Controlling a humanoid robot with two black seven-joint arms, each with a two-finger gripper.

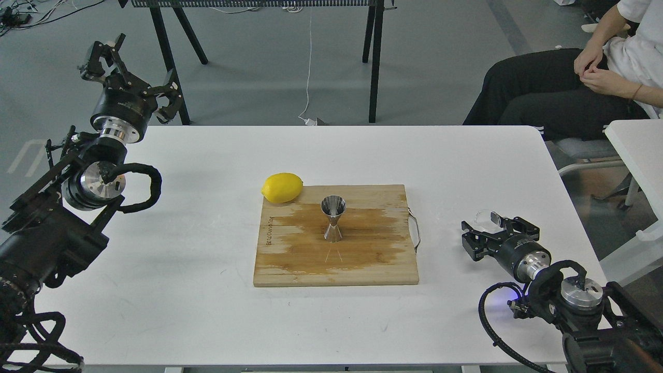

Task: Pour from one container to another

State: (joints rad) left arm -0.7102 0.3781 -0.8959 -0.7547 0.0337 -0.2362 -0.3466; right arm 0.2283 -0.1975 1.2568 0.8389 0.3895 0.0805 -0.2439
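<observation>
The small clear, colourless glass cup (487, 219) sits at the right gripper (479, 233), low over the white surface (207, 311) to the right of the wet wooden cutting board (290, 259), though I cannot tell for sure whether the fingers are closed around it. The shiny stainless-steel hourglass jigger (333, 219) stands upright mid-board, with a yellow lemon (282, 187) at the board's far-left corner. The left gripper (129, 70) hangs spread and empty; the glass looks light, slick and breakable, best held round its side wall.

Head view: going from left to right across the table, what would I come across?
Left end effector → lemon → steel jigger on the wooden cutting board → glass cup at the right end effector.
</observation>
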